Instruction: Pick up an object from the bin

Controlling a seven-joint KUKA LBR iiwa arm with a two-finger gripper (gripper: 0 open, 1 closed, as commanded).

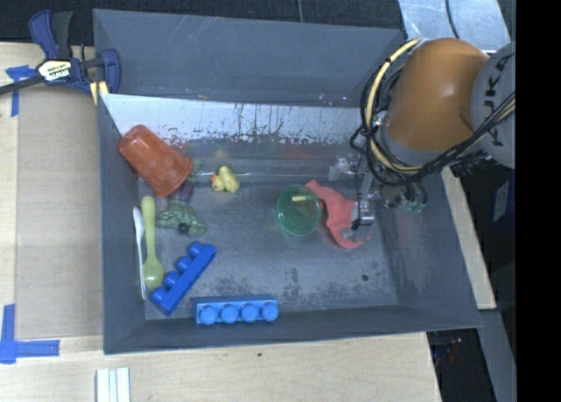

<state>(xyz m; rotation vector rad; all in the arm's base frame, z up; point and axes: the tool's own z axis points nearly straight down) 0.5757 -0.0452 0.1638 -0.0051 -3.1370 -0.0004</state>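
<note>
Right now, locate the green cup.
In the camera view the green cup lies right of centre, against the red floppy piece on its right; the yellow duck sits to its upper left.

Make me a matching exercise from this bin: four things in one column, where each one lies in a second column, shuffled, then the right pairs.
Things:
1. orange cup
2. green cup
3. yellow duck
4. flat blue studded block

Places:
A. along the view's bottom wall
B. mid-bin, beside the red floppy piece
C. on its side in the upper left corner
D. just right of the orange cup

Pairs: 1-C, 2-B, 3-D, 4-A.
</note>
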